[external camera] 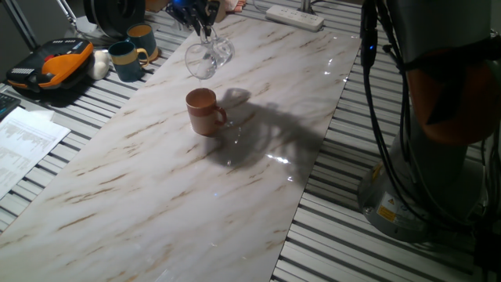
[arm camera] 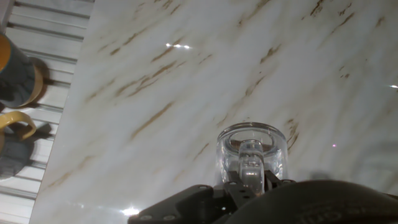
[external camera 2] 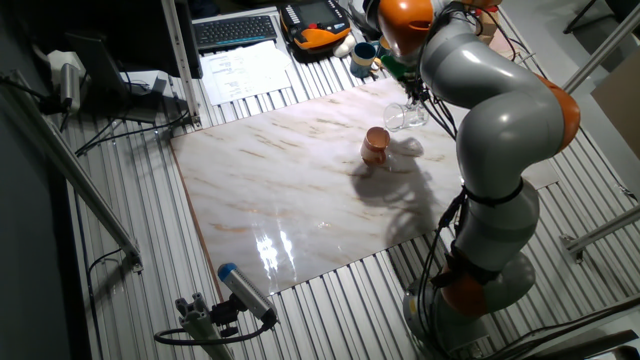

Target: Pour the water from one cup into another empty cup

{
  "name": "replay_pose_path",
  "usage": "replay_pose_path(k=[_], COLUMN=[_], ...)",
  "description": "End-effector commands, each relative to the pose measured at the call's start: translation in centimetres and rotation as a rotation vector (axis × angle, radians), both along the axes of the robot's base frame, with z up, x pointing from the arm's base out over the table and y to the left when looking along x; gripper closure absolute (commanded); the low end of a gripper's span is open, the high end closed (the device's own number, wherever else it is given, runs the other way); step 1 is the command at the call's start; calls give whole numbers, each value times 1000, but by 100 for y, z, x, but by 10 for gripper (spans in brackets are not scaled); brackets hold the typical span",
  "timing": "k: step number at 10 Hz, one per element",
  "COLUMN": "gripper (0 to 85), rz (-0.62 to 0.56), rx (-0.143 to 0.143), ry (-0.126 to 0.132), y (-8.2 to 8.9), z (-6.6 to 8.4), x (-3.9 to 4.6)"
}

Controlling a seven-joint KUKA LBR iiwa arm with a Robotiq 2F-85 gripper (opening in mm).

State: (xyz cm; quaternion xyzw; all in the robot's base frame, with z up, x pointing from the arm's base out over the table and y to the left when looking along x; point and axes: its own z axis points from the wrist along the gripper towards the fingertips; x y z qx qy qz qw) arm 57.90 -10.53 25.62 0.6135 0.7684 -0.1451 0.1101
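Jaws [external camera: 205, 30] clamped on the glass mug [external camera: 207, 58], held tilted in the air above the table [external camera: 156, 196]. Off to one side of the terracotta mug [external camera: 204, 111], not over it. Pour likely still to come; water too faint to make out.

Arm reaching over the far edge of the surface [external camera: 156, 196].
Its tool [external camera: 205, 31] points down, fingers clamped on the tilted glass mug [external camera: 207, 57], held aloft.

Two high views, close hand view, perhaps downward
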Motion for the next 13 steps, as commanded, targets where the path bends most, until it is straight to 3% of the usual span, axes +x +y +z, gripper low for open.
replay_pose_path(k=[1,13], gripper=[850,850], rz=[0,15], rx=[-5,-24], ry=[1,-16], y=[0,53], z=[2,60], x=[-1,-27])
